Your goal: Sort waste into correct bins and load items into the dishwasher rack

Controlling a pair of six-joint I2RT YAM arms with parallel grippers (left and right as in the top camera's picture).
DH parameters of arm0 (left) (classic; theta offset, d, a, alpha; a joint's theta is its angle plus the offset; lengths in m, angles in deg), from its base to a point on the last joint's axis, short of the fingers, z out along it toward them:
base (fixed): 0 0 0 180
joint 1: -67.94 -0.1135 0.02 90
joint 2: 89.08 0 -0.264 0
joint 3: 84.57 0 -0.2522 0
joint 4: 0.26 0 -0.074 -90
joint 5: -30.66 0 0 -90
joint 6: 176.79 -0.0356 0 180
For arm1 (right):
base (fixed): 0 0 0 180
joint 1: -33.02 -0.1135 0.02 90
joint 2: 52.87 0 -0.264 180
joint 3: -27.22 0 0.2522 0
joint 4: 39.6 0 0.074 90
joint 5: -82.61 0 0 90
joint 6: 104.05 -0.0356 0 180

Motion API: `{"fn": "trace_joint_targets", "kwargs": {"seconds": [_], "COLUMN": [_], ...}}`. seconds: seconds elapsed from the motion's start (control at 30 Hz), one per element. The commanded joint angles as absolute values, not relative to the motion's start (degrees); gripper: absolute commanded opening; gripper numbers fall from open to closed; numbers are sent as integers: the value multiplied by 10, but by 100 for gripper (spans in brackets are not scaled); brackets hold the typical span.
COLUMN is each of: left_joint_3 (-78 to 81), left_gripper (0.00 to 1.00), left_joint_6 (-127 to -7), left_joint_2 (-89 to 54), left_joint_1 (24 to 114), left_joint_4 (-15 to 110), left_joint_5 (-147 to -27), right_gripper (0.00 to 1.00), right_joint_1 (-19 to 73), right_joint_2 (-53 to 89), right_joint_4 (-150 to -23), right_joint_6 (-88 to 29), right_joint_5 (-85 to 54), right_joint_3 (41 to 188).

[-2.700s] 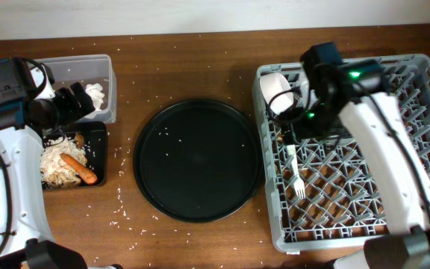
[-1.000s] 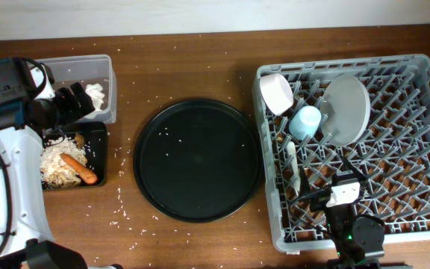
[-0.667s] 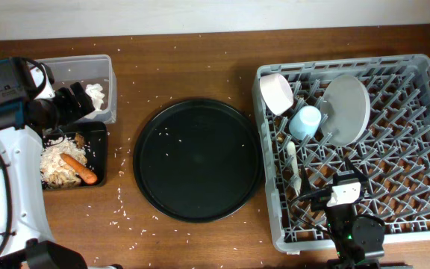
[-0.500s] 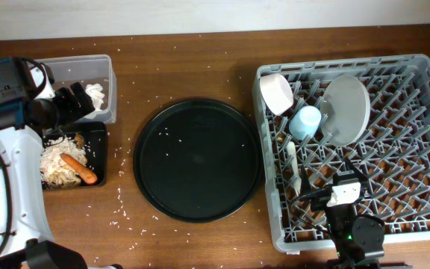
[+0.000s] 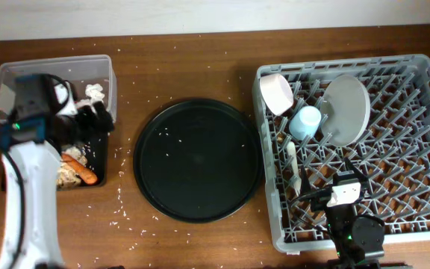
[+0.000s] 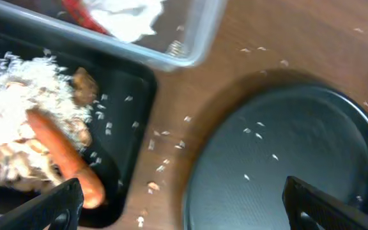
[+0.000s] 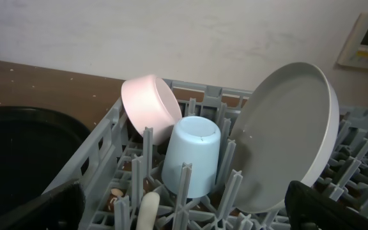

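The grey dishwasher rack [image 5: 413, 198] holds the white bowl [image 5: 277, 92], blue cup [image 5: 304, 122], grey plate [image 5: 346, 110] and white fork [image 5: 293, 164]. The right wrist view shows the bowl [image 7: 149, 102], the upside-down cup [image 7: 193, 156], the upright plate [image 7: 286, 153] and the fork handle [image 7: 149, 209]. My right gripper [image 5: 342, 187] [image 7: 187, 211] is open and empty at the rack's front. My left gripper [image 5: 98, 119] [image 6: 190, 204] is open and empty. It hangs over the black tray [image 6: 136, 121], which holds the carrot [image 6: 66, 169] and rice [image 6: 11, 96]. The clear tub [image 5: 58, 75] holds the tissue [image 6: 123, 13] and the red wrapper [image 6: 82, 13].
A large round black tray [image 5: 196, 159] with a few rice grains lies between the bins and the rack. It also shows in the left wrist view [image 6: 286, 166]. Rice grains are scattered on the wooden table [image 5: 125, 217]. A pale wall runs along the back edge.
My right arm has drawn back from the bowl to the rack's front edge, and then stayed still. In the last half second my left arm has shifted right and toward the front.
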State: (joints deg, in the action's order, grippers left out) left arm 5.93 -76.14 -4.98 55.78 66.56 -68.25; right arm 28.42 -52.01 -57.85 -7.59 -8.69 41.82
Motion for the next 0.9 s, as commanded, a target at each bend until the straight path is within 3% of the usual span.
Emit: {"fn": "trace_joint_targets", "kwargs": {"seconds": [0.0,0.23,0.43,0.5,0.67,0.87], "left_joint_3": [124,290,646,709,783,812], "left_gripper": [99,99,99,99,99,99], "left_joint_6": [-769,-775,-775,-803,-841,-856], "left_joint_2": [-182,-423,-677,-723,-816,-888], "left_joint_1": [605,610,614,628,657,657], "left_joint_4": [668,649,171,96,82,183], "left_joint_5": [-685,-655,-701,-700,-639,-602], "right_gripper": [98,99,98,99,99,99], "right_joint_1": [282,282,282,282,282,282], "right_joint_2": [-527,-527,-527,-527,-527,-527], "right_joint_4": [-579,-579,-579,-579,-579,-579], "right_joint_6": [-74,-74,-74,-74,-74,-74], "right_joint_5": [-80,-80,-80,-80,-80,-80], "right_joint_3": [413,413,413,413,413,413]}}
